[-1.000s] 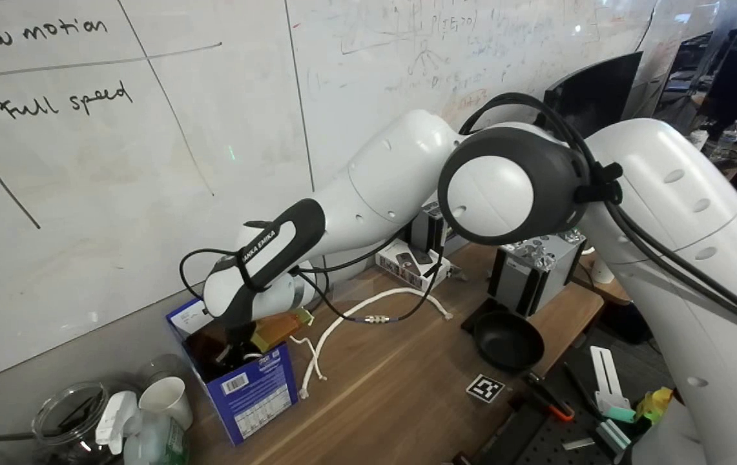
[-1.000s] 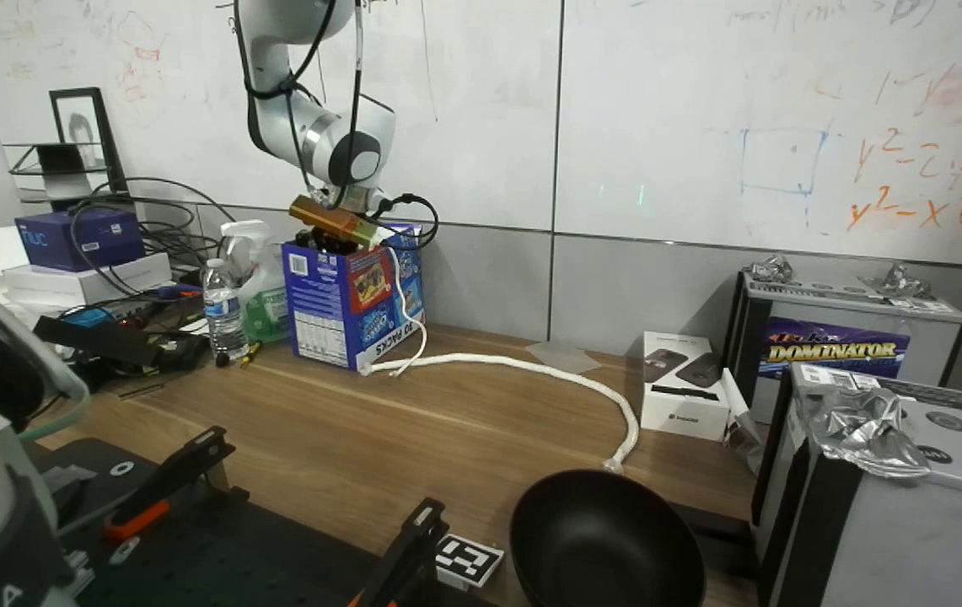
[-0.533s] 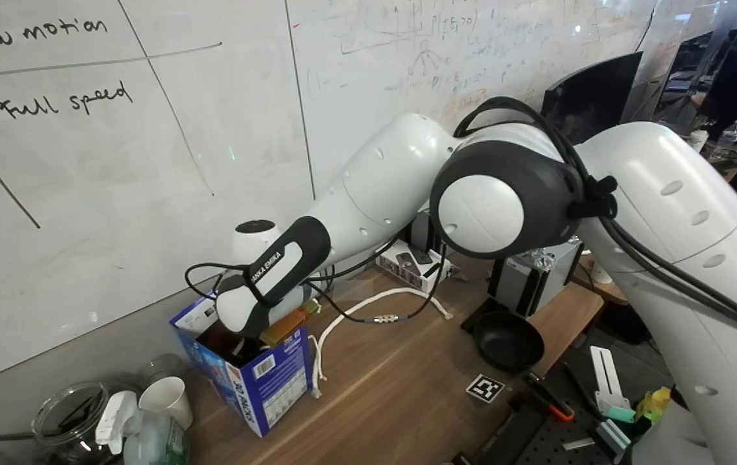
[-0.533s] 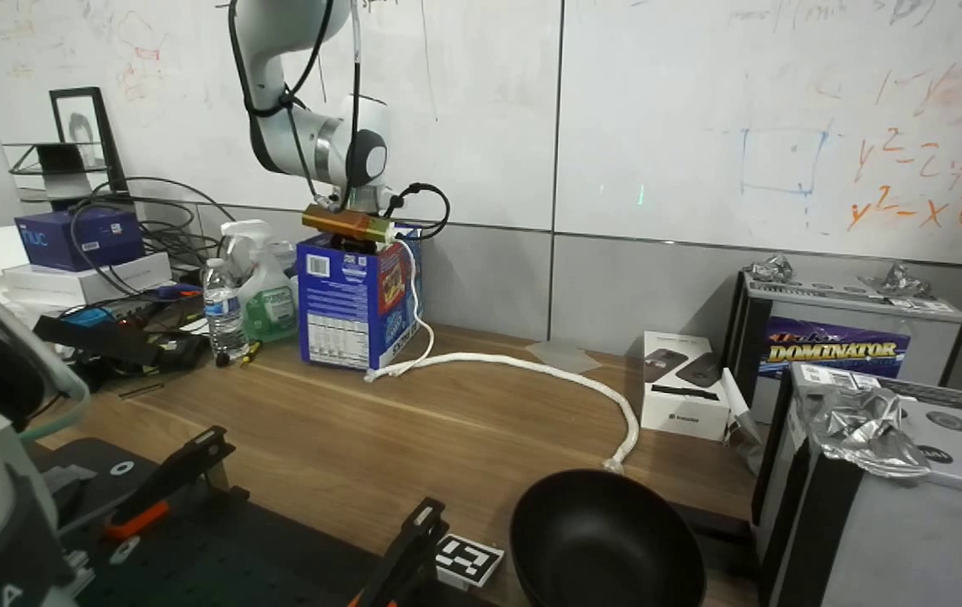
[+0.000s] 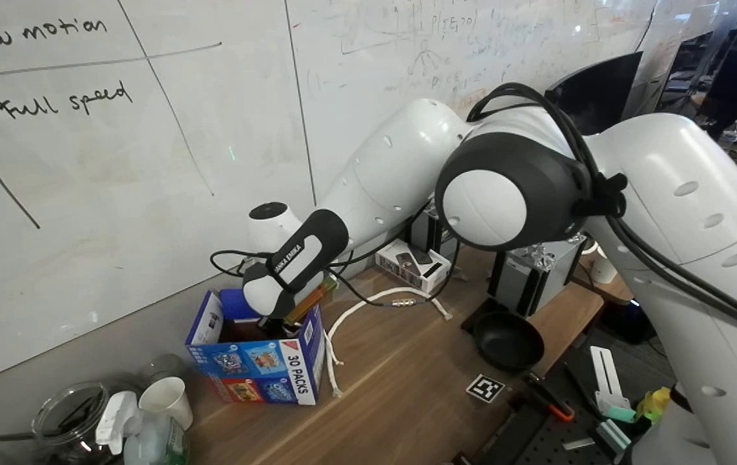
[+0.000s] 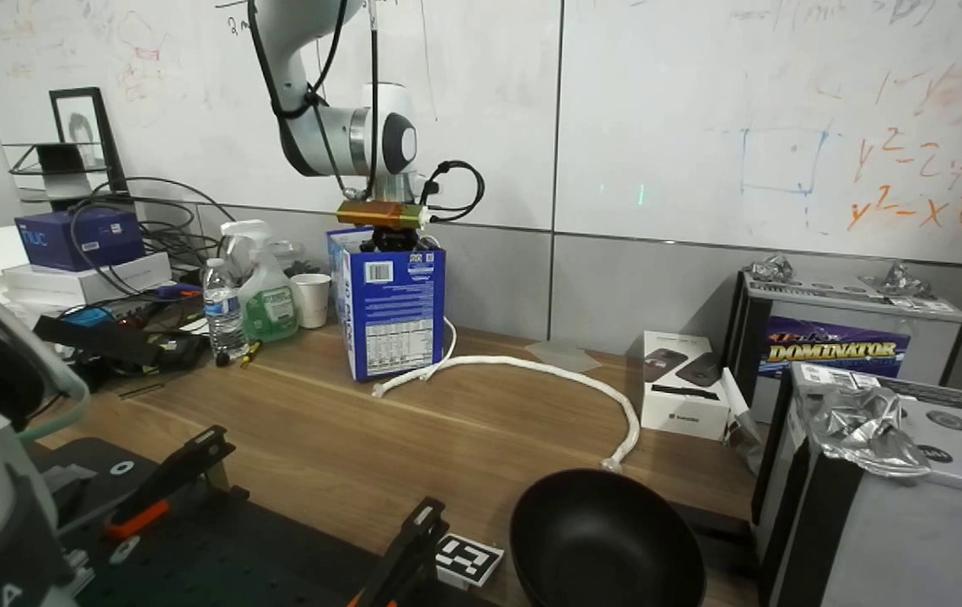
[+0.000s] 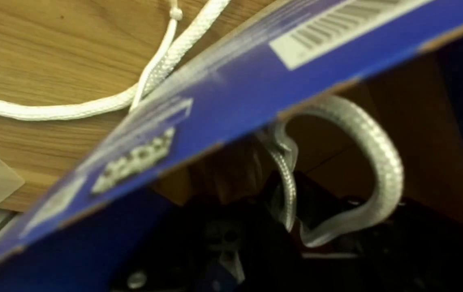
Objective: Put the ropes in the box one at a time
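Note:
The open blue box [image 5: 258, 374] stands on the table near the wall in both exterior views [image 6: 396, 324]. My gripper [image 7: 295, 198] reaches down into it; in the exterior views its fingertips are hidden by the box. In the wrist view it looks shut on a white rope [image 7: 391, 170], which loops inside the box below the rim. A thin rope's end [image 7: 164, 44] lies outside on the table, by the box; whether it is the held rope is hidden. A thicker white rope [image 6: 548, 367] curves along the table away from the box, in the exterior view [image 5: 355, 311] and the wrist view.
A white paper cup [image 5: 168, 403], a glass jar [image 5: 71, 413] and a spray bottle [image 6: 268, 295] stand beside the box. The whiteboard wall [image 6: 489, 287] is close behind it. A black pan [image 6: 607, 539], a phone box [image 6: 683, 388] and grey metal devices [image 6: 902, 472] are farther along.
My gripper has moved away from the cup and spray bottle, still over the box. The box has shifted and turned with it, showing another side. The thin rope's end has shifted along.

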Available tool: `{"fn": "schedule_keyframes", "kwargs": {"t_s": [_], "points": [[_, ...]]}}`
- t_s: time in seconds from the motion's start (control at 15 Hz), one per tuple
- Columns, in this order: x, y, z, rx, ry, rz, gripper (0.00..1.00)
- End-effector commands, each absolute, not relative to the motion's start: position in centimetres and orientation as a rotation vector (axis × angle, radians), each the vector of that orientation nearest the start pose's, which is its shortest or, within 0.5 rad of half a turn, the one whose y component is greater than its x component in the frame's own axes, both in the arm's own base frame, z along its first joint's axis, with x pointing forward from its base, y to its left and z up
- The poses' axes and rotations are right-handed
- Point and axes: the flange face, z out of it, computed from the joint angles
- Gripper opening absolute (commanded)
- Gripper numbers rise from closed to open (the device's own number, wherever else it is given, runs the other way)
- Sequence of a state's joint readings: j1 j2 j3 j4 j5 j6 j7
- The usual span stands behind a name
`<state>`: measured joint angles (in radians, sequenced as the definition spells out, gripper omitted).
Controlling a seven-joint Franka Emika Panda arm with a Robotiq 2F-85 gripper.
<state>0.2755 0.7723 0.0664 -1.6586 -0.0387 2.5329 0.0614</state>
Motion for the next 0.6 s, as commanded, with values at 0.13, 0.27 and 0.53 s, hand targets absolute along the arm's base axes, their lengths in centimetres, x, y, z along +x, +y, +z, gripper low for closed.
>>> {"fn": "schedule_keyframes", "kwargs": {"t_s": [0.13,0.27,0.53], "points": [[64.0,18.0,18.6,-3.164,-0.292,-0.156,0.06],[63.5,16.1,18.0,-3.192,-0.234,-0.129,0.06],[62.6,12.5,17.5,-3.231,-0.123,-0.077,0.06]]}}
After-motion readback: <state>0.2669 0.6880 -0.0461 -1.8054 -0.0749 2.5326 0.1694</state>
